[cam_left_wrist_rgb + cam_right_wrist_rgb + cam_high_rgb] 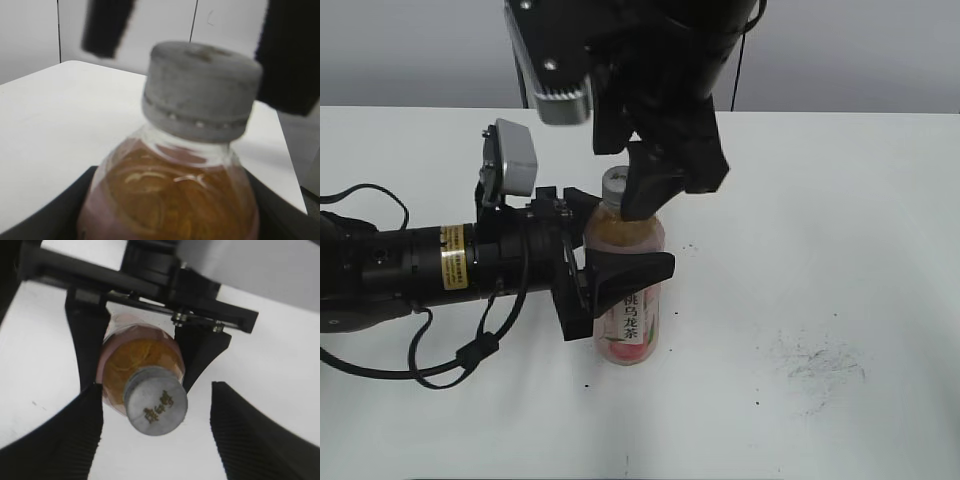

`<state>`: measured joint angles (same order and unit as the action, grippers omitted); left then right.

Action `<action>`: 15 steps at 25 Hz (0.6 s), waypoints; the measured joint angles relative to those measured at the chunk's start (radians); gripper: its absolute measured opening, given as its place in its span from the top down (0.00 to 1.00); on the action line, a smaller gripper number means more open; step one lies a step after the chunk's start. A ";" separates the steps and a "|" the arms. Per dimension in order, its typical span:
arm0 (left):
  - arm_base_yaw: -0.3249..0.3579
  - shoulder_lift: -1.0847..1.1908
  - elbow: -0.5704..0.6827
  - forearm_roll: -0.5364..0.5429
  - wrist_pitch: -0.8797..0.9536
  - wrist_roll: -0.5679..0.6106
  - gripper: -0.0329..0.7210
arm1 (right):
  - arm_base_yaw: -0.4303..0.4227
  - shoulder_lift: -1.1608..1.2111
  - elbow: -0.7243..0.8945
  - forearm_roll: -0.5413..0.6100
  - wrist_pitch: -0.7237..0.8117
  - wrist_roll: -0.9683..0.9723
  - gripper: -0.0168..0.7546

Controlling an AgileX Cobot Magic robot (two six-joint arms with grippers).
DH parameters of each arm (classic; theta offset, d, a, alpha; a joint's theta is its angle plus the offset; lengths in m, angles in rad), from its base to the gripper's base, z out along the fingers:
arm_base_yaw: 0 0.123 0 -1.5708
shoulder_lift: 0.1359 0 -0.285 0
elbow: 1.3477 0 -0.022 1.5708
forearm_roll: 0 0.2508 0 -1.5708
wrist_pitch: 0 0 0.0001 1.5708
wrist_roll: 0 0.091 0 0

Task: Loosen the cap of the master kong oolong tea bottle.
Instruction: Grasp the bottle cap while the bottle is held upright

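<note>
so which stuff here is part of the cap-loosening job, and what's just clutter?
Job:
- bottle, upright
- cap
- left gripper, clamped on bottle body
- right gripper, open around cap

Clutter:
- dark scuff marks on table

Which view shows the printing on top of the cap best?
The right wrist view: it looks down on the cap, so the gold characters on top are readable. The left wrist view shows only its ribbed side, blurred; the exterior view shows it small, partly hidden beside the right gripper.
</note>
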<state>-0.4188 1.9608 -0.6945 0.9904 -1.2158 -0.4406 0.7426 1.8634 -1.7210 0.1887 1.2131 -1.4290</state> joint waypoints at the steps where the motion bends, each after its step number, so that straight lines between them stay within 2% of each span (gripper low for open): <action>1: 0.000 0.000 0.000 0.001 0.000 0.000 0.36 | 0.000 0.000 -0.005 0.001 0.001 0.128 0.28; 5: 0.000 0.000 0.000 0.003 -0.001 0.002 0.36 | 0.000 0.000 -0.032 0.007 0.003 0.576 0.27; 8: 0.000 0.000 0.000 0.003 -0.002 0.002 0.36 | 0.000 0.000 -0.032 0.009 0.003 0.821 0.37; 11: 0.000 0.000 0.000 0.004 -0.002 0.002 0.36 | 0.000 0.000 -0.032 0.011 0.003 1.008 0.43; 15: 0.000 0.000 0.000 0.004 -0.002 0.003 0.36 | 0.000 0.000 -0.032 0.011 0.003 1.185 0.44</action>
<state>-0.4188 1.9608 -0.6945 0.9946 -1.2176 -0.4379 0.7426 1.8634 -1.7533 0.1995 1.2166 -0.2436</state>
